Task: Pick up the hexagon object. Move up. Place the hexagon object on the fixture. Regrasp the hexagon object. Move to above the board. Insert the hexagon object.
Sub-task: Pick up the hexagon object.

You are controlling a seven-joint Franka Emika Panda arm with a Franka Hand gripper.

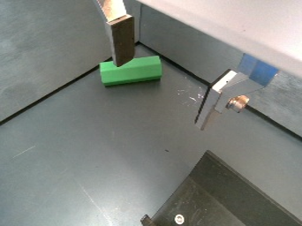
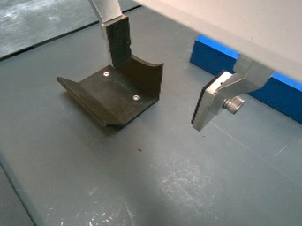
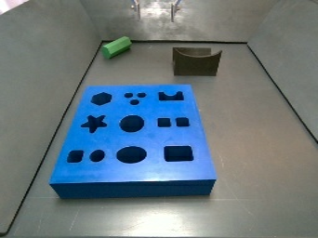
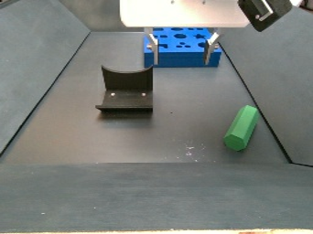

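Observation:
The green hexagon object (image 1: 130,71) lies flat on the grey floor by a wall; it also shows in both side views (image 3: 117,45) (image 4: 242,126). The dark fixture (image 2: 112,93) with its curved notch stands on the floor, apart from the hexagon object (image 3: 196,60) (image 4: 124,90). The blue board (image 3: 134,139) with shaped holes lies flat (image 4: 180,46) (image 2: 242,71). My gripper (image 1: 165,93) (image 2: 161,94) is open and empty. It hangs above the floor between the hexagon object and the fixture (image 3: 154,7) (image 4: 180,47), touching neither.
Grey walls (image 3: 267,74) ring the floor on all sides. A dark plate with a screw (image 1: 224,196) shows at the edge of a wrist view. Scuff marks (image 1: 189,93) dot the floor below the gripper.

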